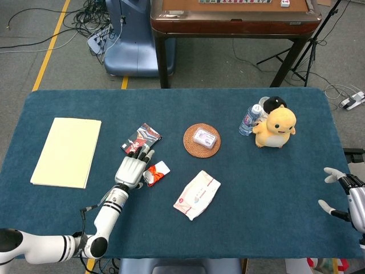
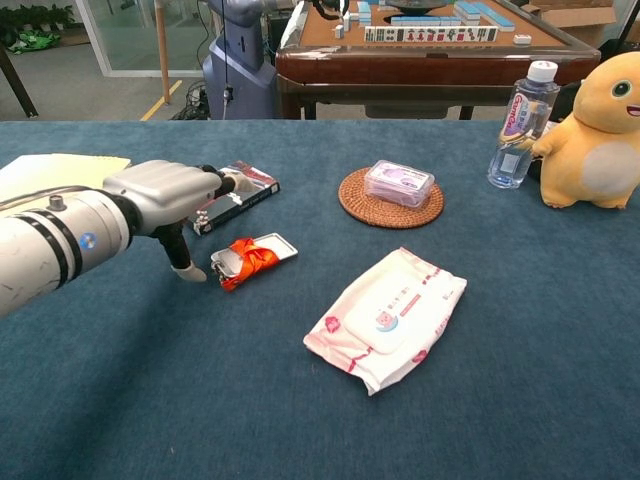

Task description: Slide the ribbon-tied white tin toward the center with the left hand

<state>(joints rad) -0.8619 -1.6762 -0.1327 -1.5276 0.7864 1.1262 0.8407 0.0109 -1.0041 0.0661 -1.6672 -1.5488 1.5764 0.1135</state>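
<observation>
My left robot hand (image 1: pixel 130 170) sits lower left of centre in the head view, fingers spread and holding nothing, just left of the white tin (image 1: pixel 156 172) with its orange ribbon; chest view puts my thumb close beside the tin (image 2: pixel 250 256), contact unclear. The tin lies flat on the blue desk (image 1: pixel 256 188), left of the wipes pack (image 1: pixel 197 194). A dark packet (image 1: pixel 141 138) lies just above my fingers. My right robot hand (image 1: pixel 342 194) hangs at the right edge, fingers apart, empty. Upper right: yellow plush (image 1: pixel 275 128) beside a bottle (image 1: pixel 249 120).
</observation>
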